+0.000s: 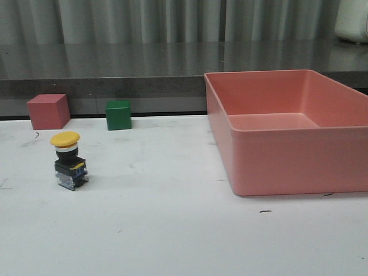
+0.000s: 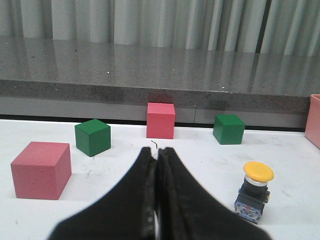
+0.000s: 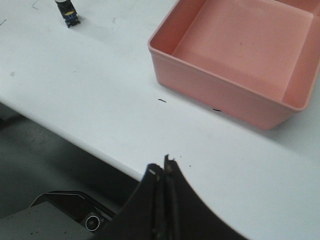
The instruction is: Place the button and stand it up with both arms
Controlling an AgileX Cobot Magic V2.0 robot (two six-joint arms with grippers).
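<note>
The button [image 1: 69,160] stands upright on the white desk [image 1: 172,230] toward its left side, yellow cap on top, black base touching the surface, nothing gripping it. Near the far left edge sit a pink cube [image 1: 49,111] and a green cube [image 1: 118,115], well apart from each other and behind the button. A large pink bin [image 1: 287,167] takes up the right side of the desk. The left claw [image 2: 156,160] is clenched with its fingers pressed together, empty, the button just off to one side. The right claw [image 3: 161,172] is also clenched and empty, hovering above the desk's near edge.
</note>
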